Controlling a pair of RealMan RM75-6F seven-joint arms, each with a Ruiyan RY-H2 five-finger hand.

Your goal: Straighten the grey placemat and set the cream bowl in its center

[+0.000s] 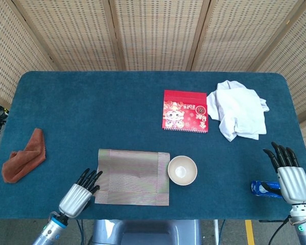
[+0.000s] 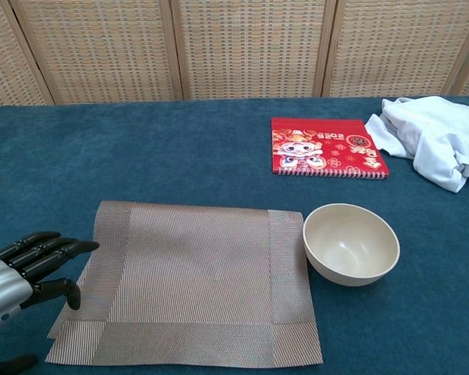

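Woven screens (image 1: pixel 153 33) back a blue-covered worktop (image 1: pixel 102 112). Grey placemat (image 1: pixel 132 176) lies doubled near the front edge, cream bowl (image 1: pixel 182 170) touching its right side. Left hand (image 1: pixel 80 193) and right hand (image 1: pixel 288 171): both empty, fingers extended.

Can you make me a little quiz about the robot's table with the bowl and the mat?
1. True or false: the cream bowl sits on the grey placemat.
2. Which hand is nearest the placemat? A) left hand B) right hand
3. Fill in: the white cloth lies beside the red ____.

Key
1. False: the bowl stands on the blue table, just off the placemat's right edge.
2. A: its fingers reach the placemat's left edge.
3. Booklet.
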